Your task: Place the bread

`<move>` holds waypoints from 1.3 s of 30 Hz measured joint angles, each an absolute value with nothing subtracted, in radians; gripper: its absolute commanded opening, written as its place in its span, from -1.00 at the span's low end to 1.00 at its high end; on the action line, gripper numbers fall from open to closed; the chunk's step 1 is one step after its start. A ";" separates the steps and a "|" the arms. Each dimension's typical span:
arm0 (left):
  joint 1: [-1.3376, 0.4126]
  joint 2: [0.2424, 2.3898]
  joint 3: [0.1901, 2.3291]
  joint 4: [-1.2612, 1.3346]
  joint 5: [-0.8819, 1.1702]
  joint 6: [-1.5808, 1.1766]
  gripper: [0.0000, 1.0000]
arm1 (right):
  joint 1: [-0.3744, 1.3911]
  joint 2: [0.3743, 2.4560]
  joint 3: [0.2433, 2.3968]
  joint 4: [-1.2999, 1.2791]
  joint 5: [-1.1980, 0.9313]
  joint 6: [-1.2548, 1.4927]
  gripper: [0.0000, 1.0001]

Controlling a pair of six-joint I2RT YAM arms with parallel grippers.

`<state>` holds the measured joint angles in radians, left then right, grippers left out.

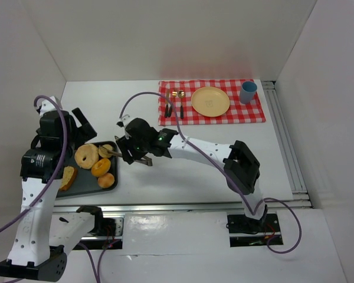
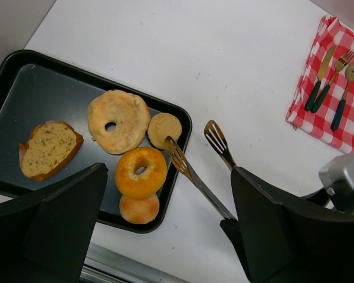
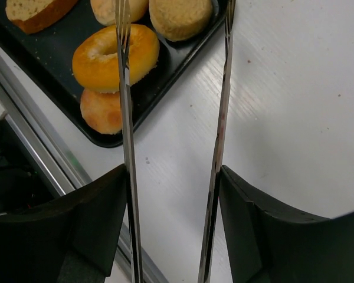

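A black tray (image 1: 76,191) at the left holds a large pale bagel (image 2: 118,121), an orange bagel (image 2: 141,172), two small buns (image 2: 164,128) (image 2: 139,209) and a bread slice (image 2: 49,148). My right gripper (image 1: 143,154) is shut on metal tongs (image 2: 194,177), whose arms stand apart. In the right wrist view one arm (image 3: 125,118) lies over the orange bagel (image 3: 115,56), and the other (image 3: 222,118) lies over the tray's right edge. The tongs grip nothing. My left gripper (image 2: 168,177) is open and empty above the tray. A yellow plate (image 1: 210,101) sits at the far right.
The plate lies on a red checked cloth (image 1: 253,112) with cutlery (image 1: 174,103) on its left and a blue cup (image 1: 248,92) on its right. White walls close in the table. A metal rail (image 1: 286,147) runs along the right side.
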<state>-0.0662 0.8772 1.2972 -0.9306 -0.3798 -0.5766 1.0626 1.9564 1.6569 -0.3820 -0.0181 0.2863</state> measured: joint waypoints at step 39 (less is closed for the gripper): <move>-0.066 0.852 1.292 -0.951 -0.397 -0.575 0.98 | 1.111 2.286 2.043 -0.593 0.015 0.206 0.06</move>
